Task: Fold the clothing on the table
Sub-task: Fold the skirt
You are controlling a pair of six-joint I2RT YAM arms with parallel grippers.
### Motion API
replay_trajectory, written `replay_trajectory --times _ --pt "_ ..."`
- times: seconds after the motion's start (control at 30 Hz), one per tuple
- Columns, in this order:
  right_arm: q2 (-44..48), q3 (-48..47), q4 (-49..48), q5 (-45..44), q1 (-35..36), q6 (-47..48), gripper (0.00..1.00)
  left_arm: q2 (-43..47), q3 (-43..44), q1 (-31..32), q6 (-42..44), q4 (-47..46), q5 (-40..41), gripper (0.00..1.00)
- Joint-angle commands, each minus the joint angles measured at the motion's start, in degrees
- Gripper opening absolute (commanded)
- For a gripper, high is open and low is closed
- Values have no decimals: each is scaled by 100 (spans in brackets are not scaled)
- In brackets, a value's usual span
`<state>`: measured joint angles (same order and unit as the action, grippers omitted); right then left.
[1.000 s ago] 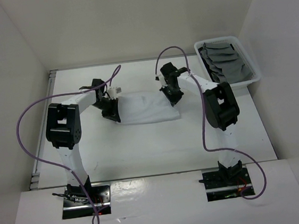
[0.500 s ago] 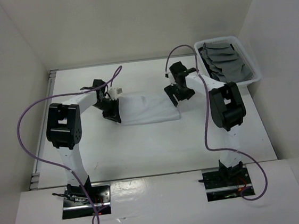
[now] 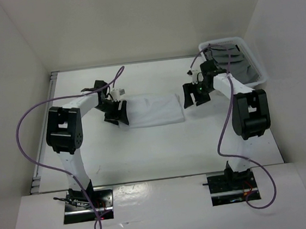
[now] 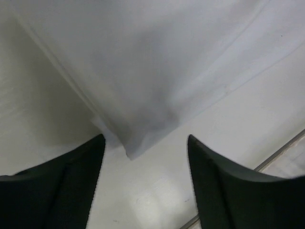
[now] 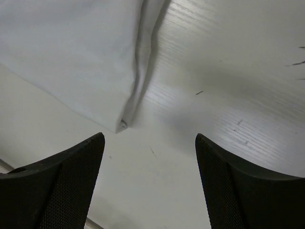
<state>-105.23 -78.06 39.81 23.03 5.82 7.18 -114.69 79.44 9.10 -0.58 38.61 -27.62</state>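
The folded white cloth [image 3: 152, 110] lies central on the worktop [image 3: 146, 153]. Our left fingers [image 3: 116, 114] stand open astride its 9 o'clock corner, our right fingers [image 3: 194, 95] open just off 3 o'clock; both empty. If we retreat low, we may snag that corner and undo the fold.

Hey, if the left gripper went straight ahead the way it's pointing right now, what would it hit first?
Most likely the corner of the white cloth, which lies on the table right ahead of the left gripper, between its open jaws. Depth is unclear from the wrist view, so it might touch bare table just short of that corner.
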Motion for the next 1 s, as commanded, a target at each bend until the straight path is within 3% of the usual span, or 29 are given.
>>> replay_trajectory --times 0.0,0.13,0.63,0.97 --pt "-313 185 35 711 33 135 82 290 -25 -14 5 33 -68 80" --pt "-498 239 -17 817 33 187 82 290 -25 -14 58 33 -68 91" --pt "-938 292 -70 1222 33 292 80 342 -25 -14 58 33 -16 92" --pt "-1385 -33 -184 1336 410 293 79 290 -77 -14 58 33 -16 92"
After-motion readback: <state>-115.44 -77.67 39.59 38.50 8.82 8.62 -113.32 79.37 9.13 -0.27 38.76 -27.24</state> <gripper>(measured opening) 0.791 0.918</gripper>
